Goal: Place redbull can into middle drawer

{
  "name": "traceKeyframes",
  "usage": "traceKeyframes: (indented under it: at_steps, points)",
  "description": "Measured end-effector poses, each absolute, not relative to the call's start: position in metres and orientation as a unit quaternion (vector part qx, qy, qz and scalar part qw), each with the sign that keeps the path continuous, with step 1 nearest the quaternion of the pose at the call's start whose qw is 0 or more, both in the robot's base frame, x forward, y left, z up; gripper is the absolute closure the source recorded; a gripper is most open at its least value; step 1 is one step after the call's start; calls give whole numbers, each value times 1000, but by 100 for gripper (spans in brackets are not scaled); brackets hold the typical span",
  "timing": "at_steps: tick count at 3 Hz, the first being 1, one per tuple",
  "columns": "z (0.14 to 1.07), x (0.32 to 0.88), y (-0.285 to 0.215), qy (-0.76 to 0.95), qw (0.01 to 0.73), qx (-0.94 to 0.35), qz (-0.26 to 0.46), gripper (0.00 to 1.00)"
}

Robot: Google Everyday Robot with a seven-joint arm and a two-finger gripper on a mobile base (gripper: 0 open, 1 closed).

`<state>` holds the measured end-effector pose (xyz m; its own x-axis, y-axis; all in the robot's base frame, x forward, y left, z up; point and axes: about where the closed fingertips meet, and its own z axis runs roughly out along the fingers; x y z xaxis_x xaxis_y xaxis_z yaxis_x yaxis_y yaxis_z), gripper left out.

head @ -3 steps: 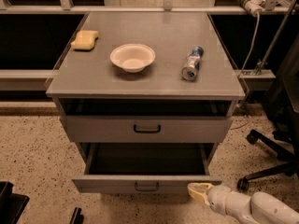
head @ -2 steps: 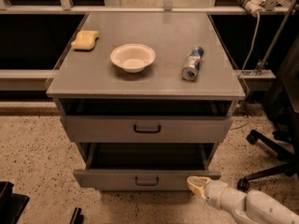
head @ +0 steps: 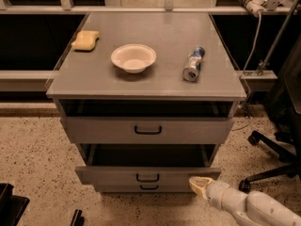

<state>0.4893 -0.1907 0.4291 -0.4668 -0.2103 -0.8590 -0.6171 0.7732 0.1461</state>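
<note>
We judge the task barely begun. The redbull can [head: 194,64] lies on its side on the table [head: 155,29], at 3 o'clock from the white bowl [head: 133,58], with nothing touching it. The middle drawer [head: 108,174] stands pulled out with its dark inside showing, so the opening is done. Fetching the can and setting it inside are left. The tool [head: 200,184] sits low at 5 o'clock of the view, by the drawer front's right corner. It carries no can, and it is shut. Against a second ago, the drawer front sits less far out and the tool is at about the same height. Can and bowl are unmoved.
</note>
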Motion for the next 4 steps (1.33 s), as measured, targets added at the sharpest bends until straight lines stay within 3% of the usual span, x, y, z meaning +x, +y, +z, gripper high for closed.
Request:
traceKeyframes:
  at_steps: [4]
  points:
    - [432, 550, -130, 784, 480, -322, 226, 100]
